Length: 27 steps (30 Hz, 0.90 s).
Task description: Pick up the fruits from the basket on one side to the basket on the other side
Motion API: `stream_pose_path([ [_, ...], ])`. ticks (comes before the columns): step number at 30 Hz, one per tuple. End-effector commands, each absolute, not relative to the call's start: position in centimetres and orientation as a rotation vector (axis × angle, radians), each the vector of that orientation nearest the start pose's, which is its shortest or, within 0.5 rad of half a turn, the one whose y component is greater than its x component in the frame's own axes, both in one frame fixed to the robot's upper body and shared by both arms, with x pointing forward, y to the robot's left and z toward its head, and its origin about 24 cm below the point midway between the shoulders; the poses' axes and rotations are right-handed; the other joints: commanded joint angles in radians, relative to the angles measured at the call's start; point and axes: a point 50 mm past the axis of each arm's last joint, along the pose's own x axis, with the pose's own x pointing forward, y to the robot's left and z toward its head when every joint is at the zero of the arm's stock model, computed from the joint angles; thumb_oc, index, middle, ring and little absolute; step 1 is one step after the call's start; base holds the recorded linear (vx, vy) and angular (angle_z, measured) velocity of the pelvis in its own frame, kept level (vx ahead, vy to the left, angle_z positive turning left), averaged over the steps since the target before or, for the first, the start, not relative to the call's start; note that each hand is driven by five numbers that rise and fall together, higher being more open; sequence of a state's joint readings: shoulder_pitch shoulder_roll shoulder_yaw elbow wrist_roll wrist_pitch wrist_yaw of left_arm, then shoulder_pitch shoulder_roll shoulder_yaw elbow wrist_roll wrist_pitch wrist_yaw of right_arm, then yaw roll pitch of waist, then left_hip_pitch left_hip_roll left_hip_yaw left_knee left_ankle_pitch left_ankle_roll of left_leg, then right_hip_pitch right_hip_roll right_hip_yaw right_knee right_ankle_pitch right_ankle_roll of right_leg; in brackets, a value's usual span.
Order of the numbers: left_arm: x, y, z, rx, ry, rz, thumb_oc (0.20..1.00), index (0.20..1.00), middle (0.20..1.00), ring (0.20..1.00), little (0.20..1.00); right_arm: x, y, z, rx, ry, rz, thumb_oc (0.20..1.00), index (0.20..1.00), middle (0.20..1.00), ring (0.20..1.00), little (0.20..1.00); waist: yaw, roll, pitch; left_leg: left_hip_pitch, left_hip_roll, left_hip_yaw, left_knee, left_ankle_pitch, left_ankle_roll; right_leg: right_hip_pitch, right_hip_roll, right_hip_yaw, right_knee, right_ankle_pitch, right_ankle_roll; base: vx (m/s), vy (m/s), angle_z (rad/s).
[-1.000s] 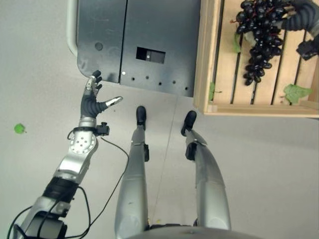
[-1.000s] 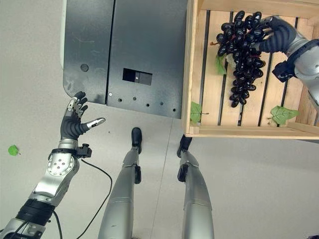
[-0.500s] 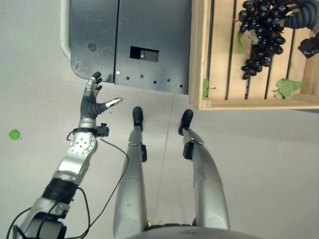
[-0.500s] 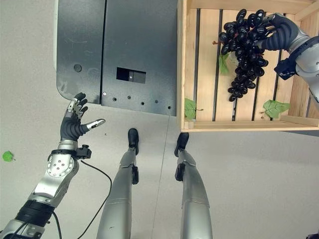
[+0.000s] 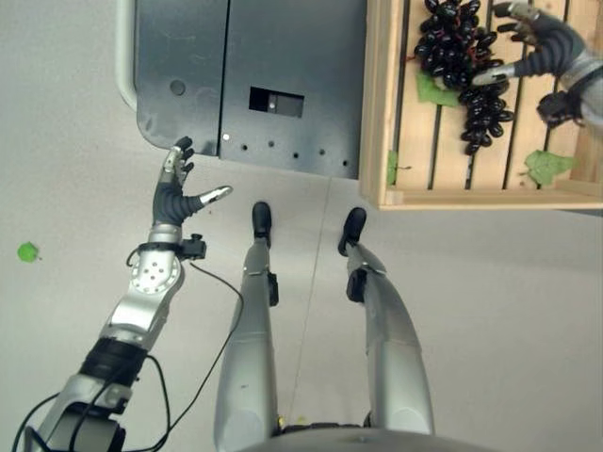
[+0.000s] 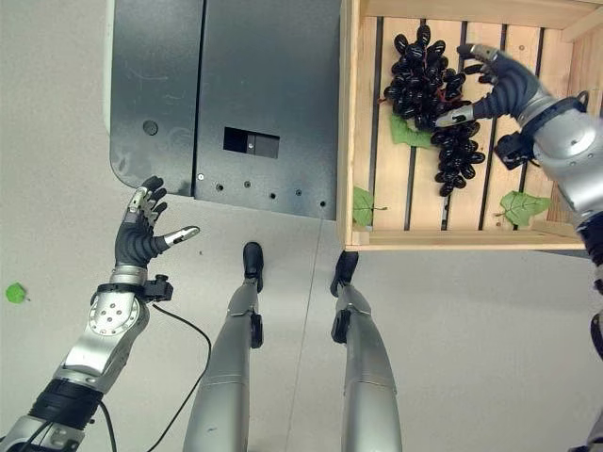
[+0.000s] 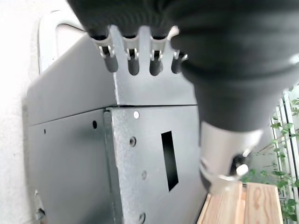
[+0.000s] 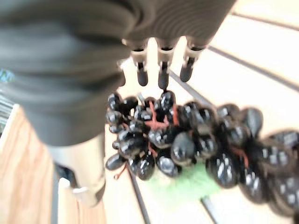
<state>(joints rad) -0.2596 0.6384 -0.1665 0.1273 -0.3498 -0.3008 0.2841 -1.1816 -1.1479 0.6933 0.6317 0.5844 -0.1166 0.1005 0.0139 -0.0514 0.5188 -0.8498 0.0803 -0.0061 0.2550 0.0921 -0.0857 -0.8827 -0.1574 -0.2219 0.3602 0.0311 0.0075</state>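
The bunch of black grapes (image 6: pixel 430 89) lies on the slats inside the wooden crate (image 6: pixel 352 132), which sits raised off the floor at the robot's right. That crate is the basket here. You can see some green leaves (image 6: pixel 515 204) lying on the slats too.

Look at your right hand (image 6: pixel 497 87). It is over the crate, right beside the grapes. Its fingers (image 8: pixel 160 74) are spread out and point at the bunch, and the thumb (image 6: pixel 450 116) reaches over the berries. Nothing is being pinched. In the right wrist view the grapes rest on the wood with a green leaf under them, and the fingers are straight above them.

Your left hand (image 5: pixel 178 195) is up in the air by the corner of the dark metal cabinet (image 5: pixel 245 75). Its fingers are spread and it holds nothing. One small green leaf (image 5: pixel 28 251) lies alone on the floor, far out to the left.

So how far are you? I think the grapes have just been let go; your right fingers were closed on them before and are open now. No other fruit can be seen, and you cannot see a second basket. If the grapes belong here, this part looks done. If not, you need to close the fingers on them and lift.
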Motion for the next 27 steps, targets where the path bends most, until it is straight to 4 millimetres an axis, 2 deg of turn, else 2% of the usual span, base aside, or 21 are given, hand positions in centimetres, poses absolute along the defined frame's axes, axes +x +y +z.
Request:
stream_pose_path([
  [1,28.0,24.0,15.1,0.195,-0.495,0.136,1.000,1.000,1.000,1.000,1.000,35.2,-28.3,33.4,-0.591,-0.436,0.013,1.000,1.000,1.000,1.000,1.000,0.002,-0.005,0.001,0.034,-0.010,-0.008,0.050,-0.081,0.017,0.036,-0.021,0.013,-0.017,-0.002,0.128,0.00,0.000,0.00],
  [2,27.9,24.0,14.8,0.196,-0.481,0.137,1.000,1.000,1.000,1.000,1.000,35.4,-28.5,32.6,-0.546,-0.421,0.011,1.000,1.000,1.000,1.000,1.000,0.003,-0.004,0.001,0.062,-0.007,-0.014,0.052,-0.110,0.012,0.059,-0.017,0.020,-0.007,-0.031,0.137,0.08,0.001,-0.02],
  [3,28.0,24.0,14.6,0.194,-0.475,0.141,1.000,1.000,1.000,1.000,1.000,35.5,-28.5,32.2,-0.489,-0.427,-0.003,1.000,1.000,1.000,1.000,1.000,0.003,-0.004,0.001,0.063,-0.008,-0.014,0.051,-0.109,0.013,0.060,-0.016,0.020,-0.009,-0.030,0.137,0.08,0.005,-0.03],
  [4,28.0,24.1,14.6,0.193,-0.472,0.147,1.000,1.000,1.000,1.000,1.000,35.7,-28.3,31.5,-0.439,-0.423,0.005,1.000,1.000,1.000,1.000,1.000,0.003,-0.003,0.001,0.063,-0.007,-0.014,0.050,-0.109,0.013,0.059,-0.016,0.020,-0.008,-0.029,0.138,-0.07,0.015,-0.02],
  [5,28.1,24.1,14.9,0.193,-0.480,0.153,1.000,1.000,1.000,1.000,1.000,35.8,-28.2,31.5,-0.414,-0.429,0.004,1.000,1.000,1.000,1.000,1.000,0.000,-0.005,0.001,0.036,-0.010,-0.006,0.046,-0.079,0.018,0.035,-0.019,0.013,-0.020,0.000,0.128,-0.07,0.017,-0.03],
  [7,28.1,24.2,14.8,0.193,-0.475,0.159,1.000,1.000,1.000,1.000,1.000,35.8,-27.9,31.1,-0.386,-0.432,0.011,1.000,1.000,1.000,1.000,1.000,-0.001,-0.006,0.001,0.035,-0.010,-0.006,0.045,-0.077,0.019,0.035,-0.019,0.013,-0.021,0.002,0.128,-0.04,0.007,-0.01],
  [8,28.2,24.2,14.6,0.185,-0.461,0.171,1.000,1.000,1.000,1.000,1.000,36.2,-27.2,29.4,-0.279,-0.415,0.029,1.000,1.000,1.000,1.000,1.000,-0.001,-0.003,0.001,0.037,-0.011,-0.006,0.047,-0.079,0.020,0.036,-0.019,0.013,-0.018,0.000,0.127,0.08,0.007,-0.01],
  [9,28.1,24.2,14.3,0.185,-0.448,0.174,1.000,1.000,1.000,1.000,1.000,36.4,-26.4,28.4,-0.276,-0.390,0.076,1.000,1.000,1.000,1.000,1.000,0.000,-0.001,0.001,0.065,-0.008,-0.012,0.051,-0.109,0.015,0.060,-0.015,0.020,-0.007,-0.029,0.136,0.00,0.000,0.00],
  [10,28.2,24.2,14.6,0.187,-0.455,0.175,1.000,1.000,1.000,1.000,1.000,36.2,-25.7,28.1,-0.272,-0.389,0.110,1.000,1.000,1.000,1.000,1.000,-0.002,-0.005,0.001,0.037,-0.011,-0.006,0.048,-0.079,0.020,0.037,-0.018,0.014,-0.019,-0.001,0.126,0.08,-0.006,-0.02],
  [11,28.2,24.2,14.2,0.188,-0.441,0.175,1.000,1.000,1.000,1.000,1.000,36.3,-25.0,27.3,-0.257,-0.374,0.135,1.000,1.000,1.000,1.000,1.000,0.000,-0.002,0.001,0.064,-0.009,-0.012,0.053,-0.110,0.016,0.060,-0.015,0.020,-0.007,-0.030,0.135,0.02,-0.001,-0.05],
  [16,28.3,23.9,14.3,0.198,-0.437,0.168,1.000,1.000,1.000,1.000,1.000,36.2,-22.7,26.5,-0.299,-0.369,0.221,1.000,1.000,1.000,1.000,1.000,0.005,0.002,0.001,0.059,-0.011,-0.010,0.058,-0.111,0.017,0.058,-0.017,0.020,-0.005,-0.033,0.134,0.02,0.000,-0.02],
  [21,28.3,23.8,14.2,0.201,-0.436,0.179,1.000,1.000,1.000,1.000,1.000,36.0,-21.7,26.3,-0.356,-0.375,0.246,1.000,1.000,1.000,1.000,1.000,0.004,0.002,0.001,0.054,-0.011,-0.011,0.063,-0.112,0.019,0.054,-0.017,0.022,-0.003,-0.033,0.133,0.00,0.000,0.00],
  [24,28.3,23.7,14.0,0.204,-0.432,0.177,1.000,1.000,1.000,1.000,1.000,35.8,-21.5,26.3,-0.414,-0.373,0.260,1.000,1.000,1.000,1.000,1.000,0.002,0.000,0.001,0.051,-0.012,-0.011,0.065,-0.112,0.019,0.053,-0.017,0.022,-0.002,-0.033,0.133,0.00,0.000,0.00],
  [26,28.1,23.7,13.9,0.211,-0.430,0.175,1.000,1.000,1.000,1.000,1.000,35.2,-22.2,26.6,-0.545,-0.375,0.253,1.000,1.000,1.000,1.000,1.000,-0.003,-0.005,0.001,0.054,-0.013,-0.013,0.062,-0.112,0.019,0.056,-0.018,0.023,-0.003,-0.033,0.134,0.00,0.000,0.00],
  [27,28.1,23.7,13.9,0.211,-0.430,0.175,1.000,1.000,1.000,1.000,1.000,35.2,-22.2,26.6,-0.545,-0.375,0.253,1.000,1.000,1.000,1.000,1.000,-0.003,-0.005,0.001,0.054,-0.013,-0.013,0.062,-0.112,0.019,0.056,-0.018,0.023,-0.003,-0.033,0.134,0.00,0.000,0.00],
])
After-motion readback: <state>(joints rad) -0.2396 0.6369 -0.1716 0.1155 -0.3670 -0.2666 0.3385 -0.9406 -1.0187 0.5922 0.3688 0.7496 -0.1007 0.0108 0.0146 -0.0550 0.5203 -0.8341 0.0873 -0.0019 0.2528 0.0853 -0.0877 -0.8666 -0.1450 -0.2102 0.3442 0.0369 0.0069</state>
